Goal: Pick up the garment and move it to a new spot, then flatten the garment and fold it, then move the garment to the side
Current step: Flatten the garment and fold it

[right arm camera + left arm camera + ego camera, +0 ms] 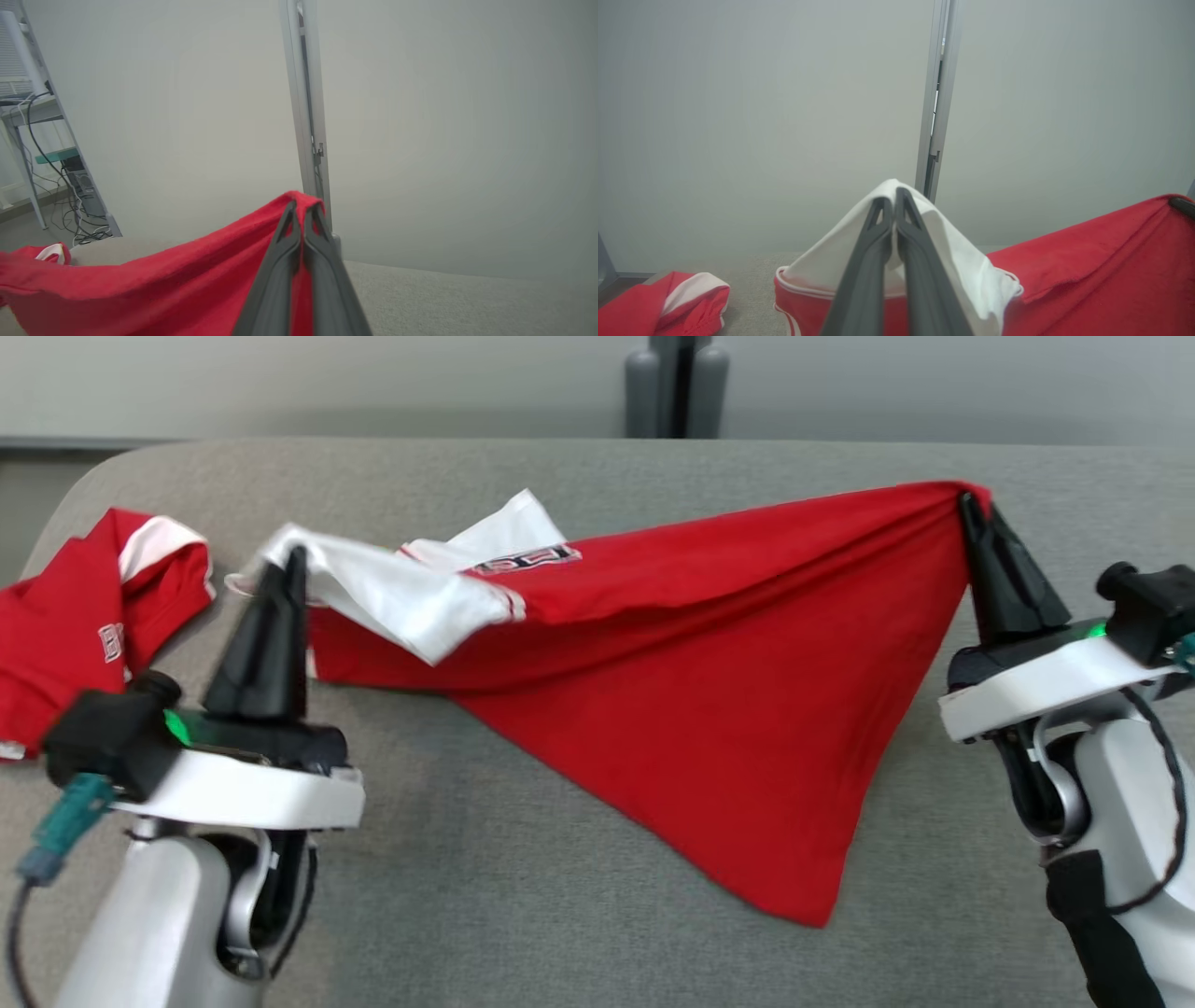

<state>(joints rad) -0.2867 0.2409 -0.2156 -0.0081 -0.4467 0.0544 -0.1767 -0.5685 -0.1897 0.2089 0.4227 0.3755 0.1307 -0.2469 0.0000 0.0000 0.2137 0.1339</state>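
While its lower corner trails on the grey desk (560, 859), the red-and-white garment (700, 653) hangs stretched between the left fingers (266, 644), pinching its white fabric, and the right fingers (1008, 583), clamped on a red corner, apparently to spread it for flattening.

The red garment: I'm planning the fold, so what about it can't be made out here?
- Chest lettering, head view: too small and creased.
- Garment underside, head view: hidden by its own drape.
- Cloth inside right gripper, right wrist view: pinched out of sight.
- Second garment, head view: cut by the left edge.
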